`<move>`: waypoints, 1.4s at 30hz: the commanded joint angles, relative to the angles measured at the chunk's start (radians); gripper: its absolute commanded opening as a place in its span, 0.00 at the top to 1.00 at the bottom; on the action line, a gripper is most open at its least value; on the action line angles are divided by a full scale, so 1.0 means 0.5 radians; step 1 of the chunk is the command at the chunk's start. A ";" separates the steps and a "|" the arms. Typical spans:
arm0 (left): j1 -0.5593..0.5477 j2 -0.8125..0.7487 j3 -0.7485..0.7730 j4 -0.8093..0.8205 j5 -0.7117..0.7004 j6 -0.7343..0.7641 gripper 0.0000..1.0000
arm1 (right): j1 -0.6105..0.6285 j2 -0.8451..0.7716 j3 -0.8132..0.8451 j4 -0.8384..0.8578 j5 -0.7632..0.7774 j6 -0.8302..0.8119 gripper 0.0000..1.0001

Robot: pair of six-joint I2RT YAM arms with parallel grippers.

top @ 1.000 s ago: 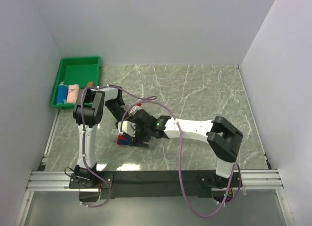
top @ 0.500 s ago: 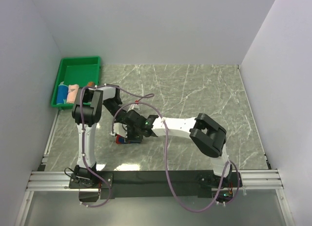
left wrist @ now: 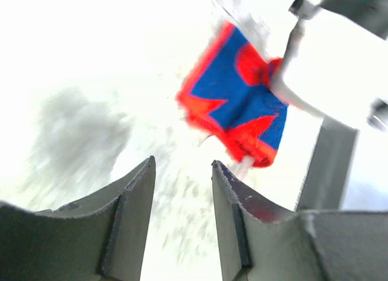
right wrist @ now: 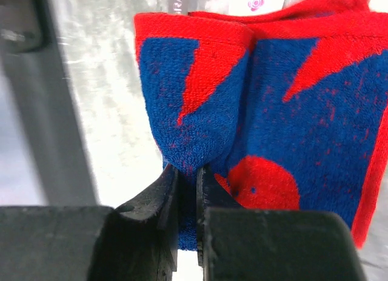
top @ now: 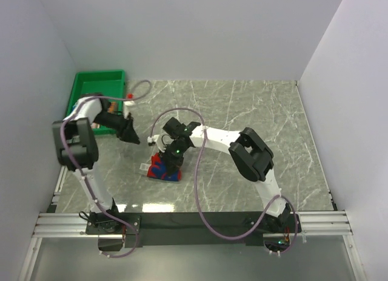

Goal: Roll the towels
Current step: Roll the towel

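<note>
**Left claw backs off, right claw pinches the patterned towel**

Top view: a second earlier both claws crowded over the red-and-blue towel (top: 159, 170). Now the left claw (top: 130, 136) has swung back toward the green tray (top: 91, 81), well apart from the cloth. The right claw (top: 172, 161) stands on the towel. The towel lies bunched on the worktop (top: 254, 111), left of centre and toward the near edge, with its longer side roughly across the view.

Left wrist view: the left claw (left wrist: 183, 165) stands parted with nothing between its fingers. The towel (left wrist: 242, 105) lies ahead of it, its long axis slanting from upper left to lower right.

Right wrist view: the right claw (right wrist: 187, 172) is clamped on a fold of the towel (right wrist: 291, 111). The rest of the cloth spreads ahead and to the right of the fingers.
</note>
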 commanded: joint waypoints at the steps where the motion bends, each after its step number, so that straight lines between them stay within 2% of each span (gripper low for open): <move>1: 0.134 -0.301 -0.109 0.091 0.232 0.005 0.52 | -0.105 0.190 0.048 -0.432 -0.308 0.222 1.00; 8: 0.128 -0.952 -0.716 0.349 -0.025 0.094 0.44 | -0.240 0.601 0.379 -0.763 -0.655 0.152 1.00; 11: 0.006 -1.265 -1.010 0.505 -0.271 0.208 0.42 | -0.258 0.733 0.483 -0.831 -0.729 0.115 1.00; 14: -0.218 -1.584 -1.280 0.713 -0.547 0.269 0.41 | -0.280 0.849 0.597 -0.945 -0.796 0.075 1.00; 15: -0.389 -1.721 -1.339 0.781 -0.605 0.272 0.40 | -0.289 0.907 0.655 -0.969 -0.815 0.054 1.00; 17: -0.534 -1.823 -1.480 0.940 -0.710 0.257 0.36 | -0.298 0.966 0.719 -1.058 -0.836 0.023 1.00; 18: -0.683 -1.866 -1.514 0.975 -0.737 0.257 0.35 | -0.311 1.015 0.765 -1.080 -0.839 0.008 1.00; 21: -0.975 -1.824 -1.576 1.094 -0.872 0.232 0.35 | -0.326 1.070 0.818 -1.114 -0.840 0.005 1.00; 27: -1.200 -1.607 -1.527 1.254 -0.870 0.229 0.36 | -0.351 1.068 0.836 -1.074 -0.818 0.051 0.98; 36: -1.360 -1.254 -1.496 1.463 -0.912 0.241 0.37 | -0.360 1.074 0.836 -1.068 -0.787 0.072 0.97; 39: -1.400 -1.253 -1.576 1.573 -0.989 0.266 0.36 | -0.366 1.104 0.851 -1.077 -0.787 0.072 0.97; 42: -1.436 -1.275 -1.683 1.650 -1.072 0.291 0.45 | -0.369 1.129 0.870 -1.092 -0.769 0.066 0.97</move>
